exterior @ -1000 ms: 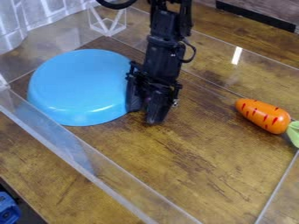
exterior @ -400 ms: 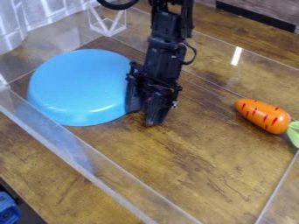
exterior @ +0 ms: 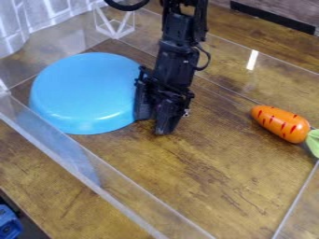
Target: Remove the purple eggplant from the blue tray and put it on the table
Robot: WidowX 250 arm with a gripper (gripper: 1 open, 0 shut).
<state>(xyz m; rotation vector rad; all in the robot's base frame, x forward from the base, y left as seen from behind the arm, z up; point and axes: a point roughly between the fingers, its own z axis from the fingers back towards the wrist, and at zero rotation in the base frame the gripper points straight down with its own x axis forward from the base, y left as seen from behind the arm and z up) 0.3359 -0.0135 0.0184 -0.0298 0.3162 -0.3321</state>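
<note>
We see the gripper low over the bench, just beside the right edge of the blue tray, w/ its tips at or nearly at the wood surface. The arm stands almost vertical above it.

The purple eggplant is not visible to us in this view. The top of the tray is plain blue and bare, so we judge the eggplant is no more on it. Probably it is hidden between or behind the dark jaws, but we cannot confirm this, the jaws and the eggplant would be both dark and small here.

State of the jaws: we cannot tell if they are clenched on smth or already released; the tips are close together, but the gap betw. them is not readable.

Progress, as our judgement: the removing part looks done, since the tray is bare. What is left depends on the hidden part: if the eggplant is in the jaws, it needs to be let go on the bench and the arm must lift away. If it lies there already, only the retreat is left.

Far right, an orange carrot lies on the bench, well apart from the gripper, not part of the task.
</note>
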